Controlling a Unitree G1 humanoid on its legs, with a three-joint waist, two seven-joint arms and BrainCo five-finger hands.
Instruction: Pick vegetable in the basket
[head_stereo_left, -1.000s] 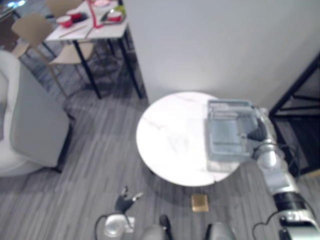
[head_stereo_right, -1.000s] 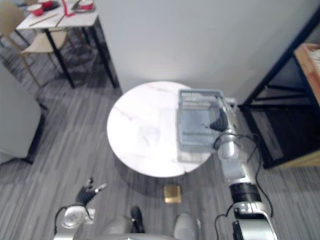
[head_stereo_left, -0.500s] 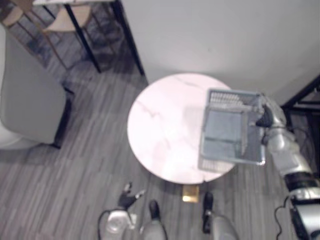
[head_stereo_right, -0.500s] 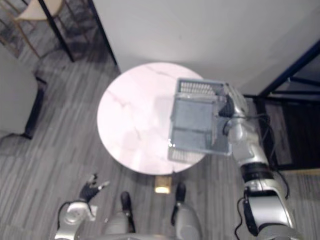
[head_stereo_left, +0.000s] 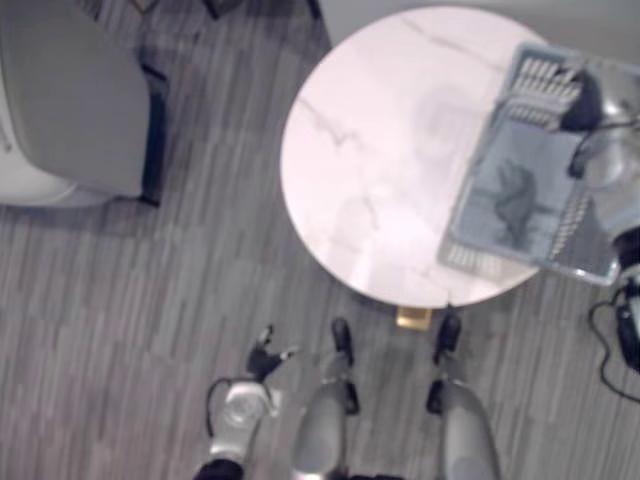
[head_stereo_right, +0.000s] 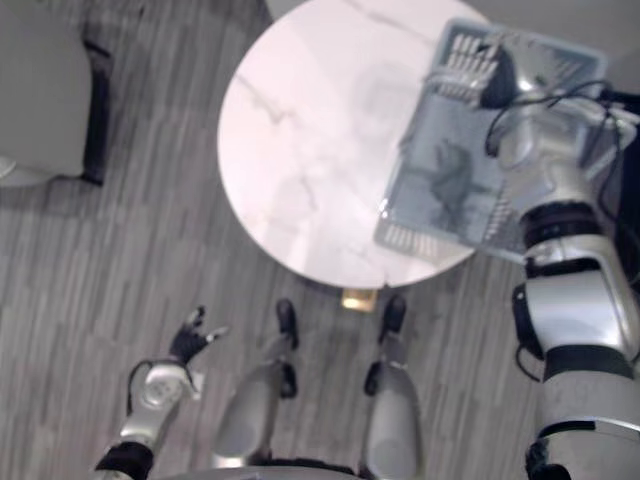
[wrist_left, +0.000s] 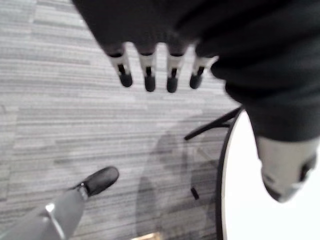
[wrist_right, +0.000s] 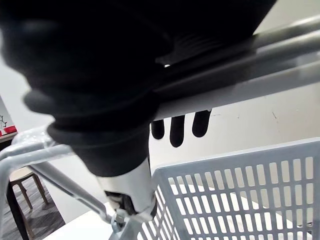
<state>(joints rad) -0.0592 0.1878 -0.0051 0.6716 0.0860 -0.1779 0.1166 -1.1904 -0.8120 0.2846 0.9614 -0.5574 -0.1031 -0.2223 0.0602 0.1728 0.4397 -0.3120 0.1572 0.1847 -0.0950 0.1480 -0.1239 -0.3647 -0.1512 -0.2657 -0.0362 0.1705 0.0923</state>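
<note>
In the basket (head_stereo_left: 530, 262), at the worktop's (head_stereo_left: 380, 150) 3 o'clock side, a dark smudge (head_stereo_left: 515, 195) on its floor is too blurred to tell as a vegetable or a shadow. The right hand (head_stereo_right: 490, 80) hooks the handle (wrist_right: 240, 85) at the basket's 12 o'clock end, its fingers (wrist_right: 176, 131) mostly hidden behind that bar and the dark cover. The worktop's 12 o'clock edge and the grey chair (head_stereo_left: 70, 110) at 10 o'clock are cut off by the picture's border.
</note>
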